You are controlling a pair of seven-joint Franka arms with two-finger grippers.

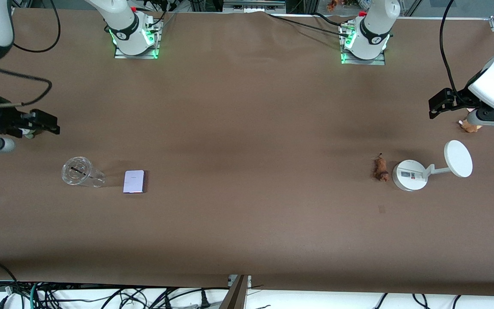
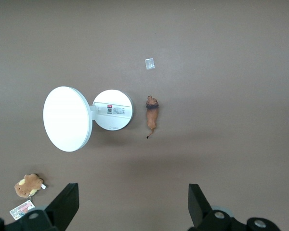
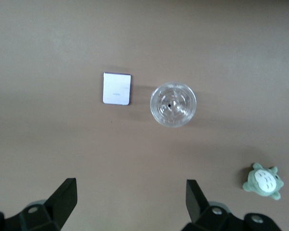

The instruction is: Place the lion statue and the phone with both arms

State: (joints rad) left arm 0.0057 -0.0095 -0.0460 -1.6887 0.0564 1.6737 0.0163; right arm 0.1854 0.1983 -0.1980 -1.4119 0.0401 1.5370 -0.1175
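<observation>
Brown cloth over the whole table [image 1: 247, 128], smooth and bare between two clusters of things. At the left arm's end, left gripper [image 1: 438, 104] up in the air, fingers [image 2: 67, 202] spread wide and holding nothing, waiting over the cloth just beside an orange-brown plush toy [image 2: 28, 185] with a tag. Well apart from that gripper and nearer to the front camera, the lion statue [image 1: 380, 168]: tiny, elongated, reddish-brown, thin dark tail, lying flat on the cloth. Just beside it, toward the left arm's end, a white stand [image 1: 410, 175] with a round base and a tilted disc; nothing between gripper and lion. At the right arm's end, right gripper [image 1: 49, 124] likewise aloft, fingers [image 3: 62, 199] parted and empty, near a grey-green plush [image 3: 264, 181]. Nearer to the front camera, the phone [image 1: 134, 181]: small, flat, pale lavender, rounded corners, darker purple edge, lying flat. Beside it, toward the right arm's end, a clear glass [image 1: 77, 171], apart from the phone.
</observation>
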